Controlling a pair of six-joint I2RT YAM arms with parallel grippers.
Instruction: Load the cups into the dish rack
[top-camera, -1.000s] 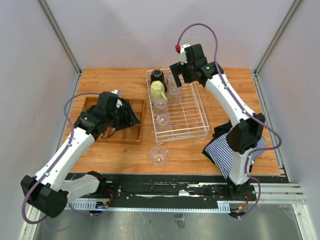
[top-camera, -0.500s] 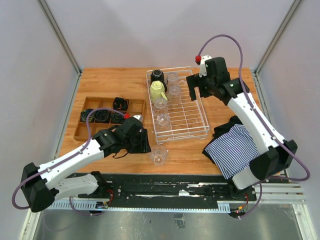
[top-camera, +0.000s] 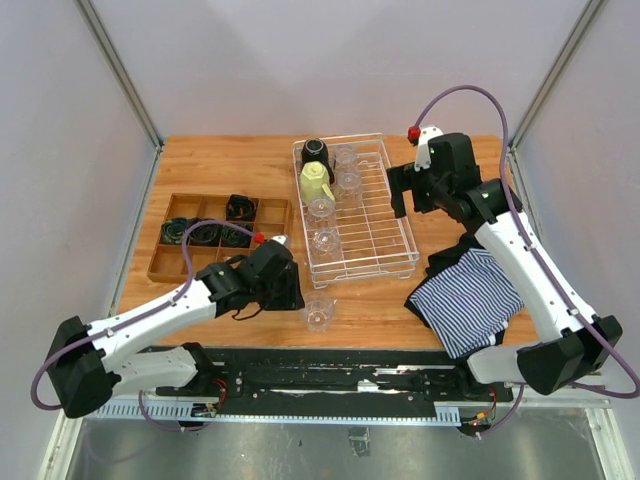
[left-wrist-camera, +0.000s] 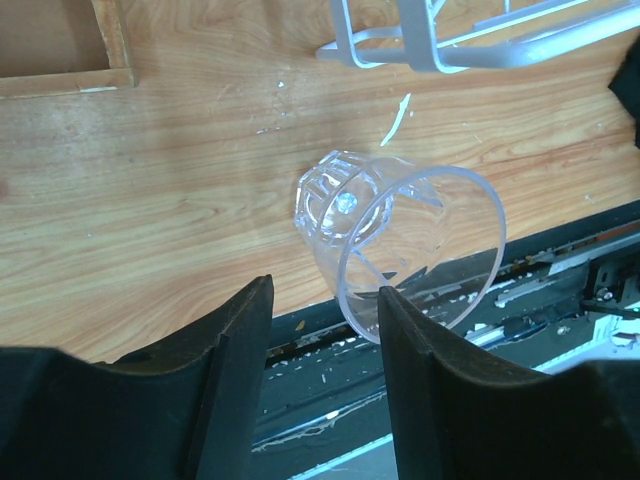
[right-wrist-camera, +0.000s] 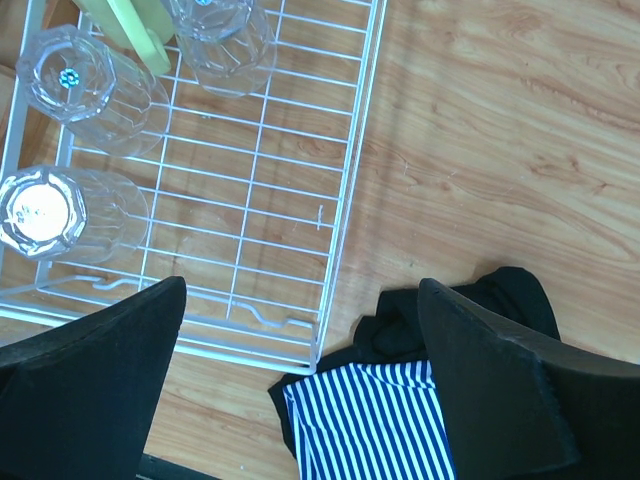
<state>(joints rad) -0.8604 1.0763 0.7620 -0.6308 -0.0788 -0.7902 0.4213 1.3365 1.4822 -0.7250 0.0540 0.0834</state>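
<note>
The white wire dish rack (top-camera: 385, 225) holds a black mug (top-camera: 316, 150), a yellow-green mug (top-camera: 317, 182) and several clear tumblers, one at its near left (top-camera: 326, 240). One clear tumbler (top-camera: 318, 312) stands upright on the table in front of the rack; it also shows in the left wrist view (left-wrist-camera: 400, 240). My left gripper (top-camera: 298, 292) is open and empty, low beside that tumbler's left; in its wrist view (left-wrist-camera: 325, 290) the right fingertip (left-wrist-camera: 400, 320) is at the tumbler's rim. My right gripper (top-camera: 405, 195) is wide open and empty above the rack's right edge (right-wrist-camera: 345, 200).
A brown wooden compartment tray (top-camera: 158, 263) with black items stands at the left. A striped cloth (top-camera: 470, 295) lies right of the rack and shows in the right wrist view (right-wrist-camera: 370, 420). The table's front edge and black rail (left-wrist-camera: 560, 280) run just in front of the loose tumbler.
My left arm has swung from over the wooden tray down to the loose tumbler's left side. My right arm has drawn away from the rack's far end, rightwards.
</note>
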